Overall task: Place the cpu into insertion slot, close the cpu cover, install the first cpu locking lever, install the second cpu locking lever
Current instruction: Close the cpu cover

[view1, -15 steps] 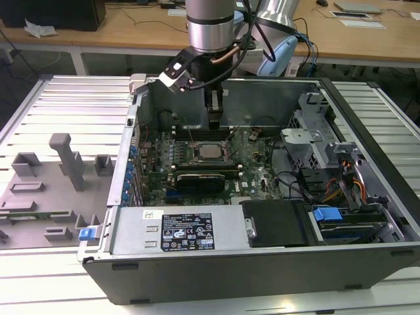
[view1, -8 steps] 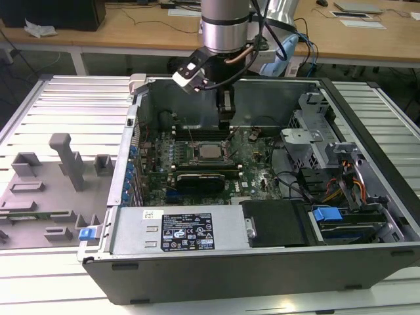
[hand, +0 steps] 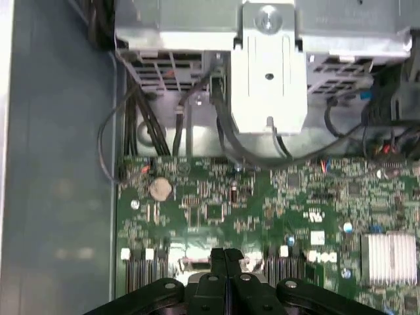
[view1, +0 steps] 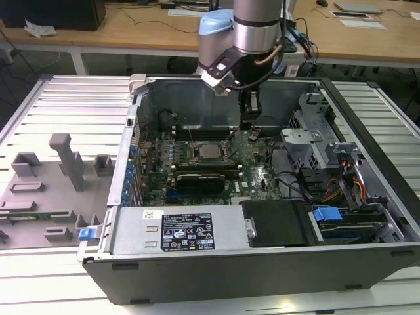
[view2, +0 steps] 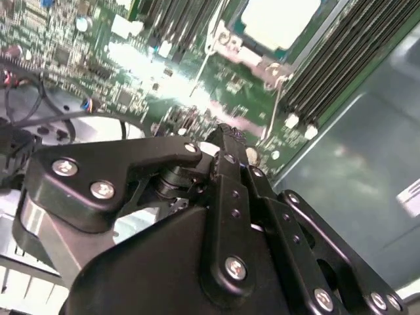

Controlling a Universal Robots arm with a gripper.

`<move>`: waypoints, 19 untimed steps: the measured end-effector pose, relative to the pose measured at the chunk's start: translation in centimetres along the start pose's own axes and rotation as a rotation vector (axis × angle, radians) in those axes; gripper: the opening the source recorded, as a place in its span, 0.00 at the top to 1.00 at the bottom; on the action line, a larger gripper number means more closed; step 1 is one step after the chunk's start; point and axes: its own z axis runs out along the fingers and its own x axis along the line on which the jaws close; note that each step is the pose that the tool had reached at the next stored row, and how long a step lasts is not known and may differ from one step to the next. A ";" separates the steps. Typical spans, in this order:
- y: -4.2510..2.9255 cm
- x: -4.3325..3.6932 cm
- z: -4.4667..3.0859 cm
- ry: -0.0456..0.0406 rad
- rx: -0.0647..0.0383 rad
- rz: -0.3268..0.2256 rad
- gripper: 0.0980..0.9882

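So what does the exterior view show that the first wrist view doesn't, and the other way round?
The exterior view takes in the whole open grey metal computer case, the small silvery square cpu in its middle, and a grey plastic parts tray at that view's left. The first wrist view brings up close a round silver coin battery and a ribbed silver heatsink. Both show the green circuit board and the black claw, shut, close over the board.
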 end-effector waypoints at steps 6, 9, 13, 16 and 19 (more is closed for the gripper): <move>1.17 -0.04 1.98 -0.0006 0.024 0.008 0.99; 1.18 -0.04 2.01 -0.0006 0.026 0.008 0.99; 1.21 -0.04 2.07 -0.0005 0.091 0.006 0.99; 1.21 -0.04 2.07 -0.0005 0.093 0.006 0.99; 0.74 -0.03 2.05 -0.0003 0.092 0.006 0.99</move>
